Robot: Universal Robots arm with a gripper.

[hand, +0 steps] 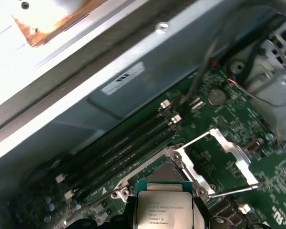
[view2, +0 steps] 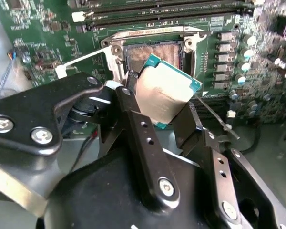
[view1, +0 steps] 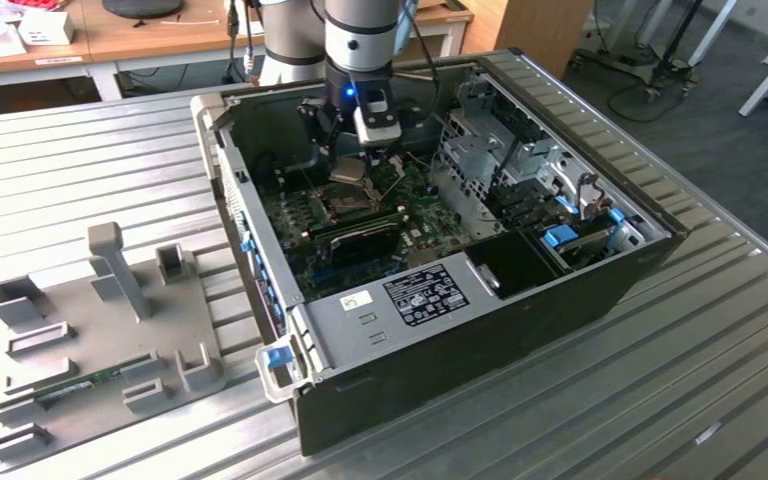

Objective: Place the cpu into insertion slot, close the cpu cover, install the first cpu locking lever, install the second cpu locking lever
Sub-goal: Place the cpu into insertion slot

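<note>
So, cpu [view2: 168, 90] hanging over the insertion slot [view2: 155, 53]
The gripper [view2: 159, 95] is closed on its edges, holding it tilted just above the slot, upper middle of the exterior view; cpu cover [hand: 233, 152] stands open.

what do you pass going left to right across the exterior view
grey fixture plate → blue latch on the case corner → tool gripping the cpu → metal drive cage
</note>
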